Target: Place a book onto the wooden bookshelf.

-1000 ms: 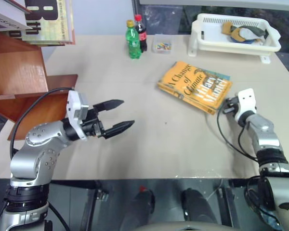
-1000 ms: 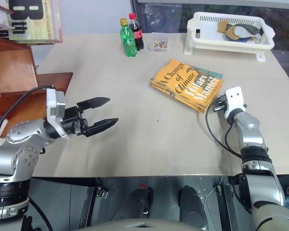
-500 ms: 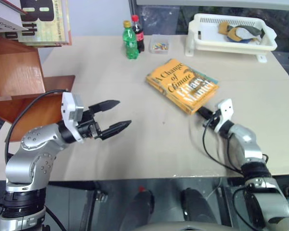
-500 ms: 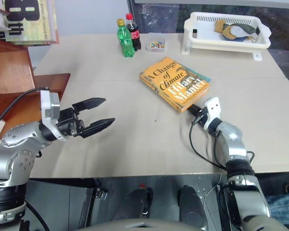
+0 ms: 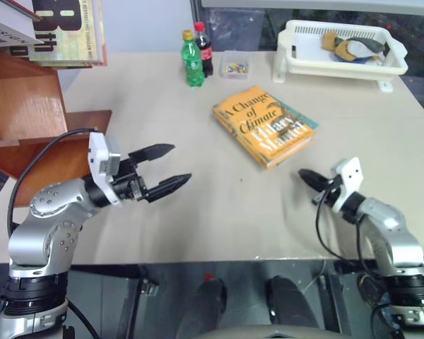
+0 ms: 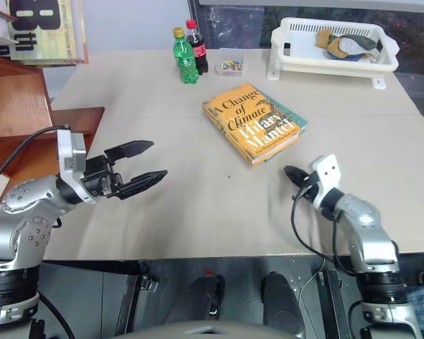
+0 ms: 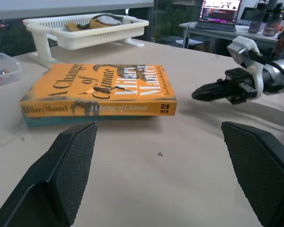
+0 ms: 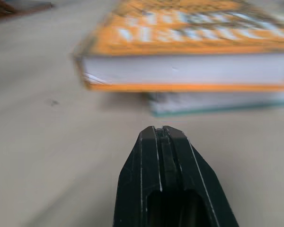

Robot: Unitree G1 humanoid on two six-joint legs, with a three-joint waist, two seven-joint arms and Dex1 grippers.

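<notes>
- Books first: one orange-yellow book point(image 5: 263, 125) titled "A Change of Climate" lies flat mid-table, stacked on one teal-green book point(image 6: 294, 120) whose edge peeks out beneath it.
- Up on the wooden bookshelf point(image 5: 25, 113), at the table's left edge, a few pale books with big black letters point(image 5: 67, 32) stand or lean; the exact count cannot be read.
- Two bottles at the far side of the table point(image 5: 198, 212): one green bottle point(image 5: 193, 60) and one cola bottle point(image 5: 203, 48), touching or nearly so.
- One small clear box of coloured bits point(image 5: 234, 66) sits just beside the bottles.
- One white plastic basket point(image 5: 339, 49) sits at the far right, with a few items inside.
- Two grippers in play. The left gripper point(image 5: 172, 168) hovers over the table with its black fingers point(image 7: 68, 165) spread wide and nothing between them.
- The orange-yellow book lies ahead of that left gripper and off to its right, apart from it; in the left wrist view its orange spine faces the camera.
- The right gripper point(image 5: 307, 177) has its fingers pressed together into one point, holding nothing.
- That closed tip points at the book's near right corner from close by, with bare table in between, no contact.
- The book sits well apart from the bookshelf, across open table.
</notes>
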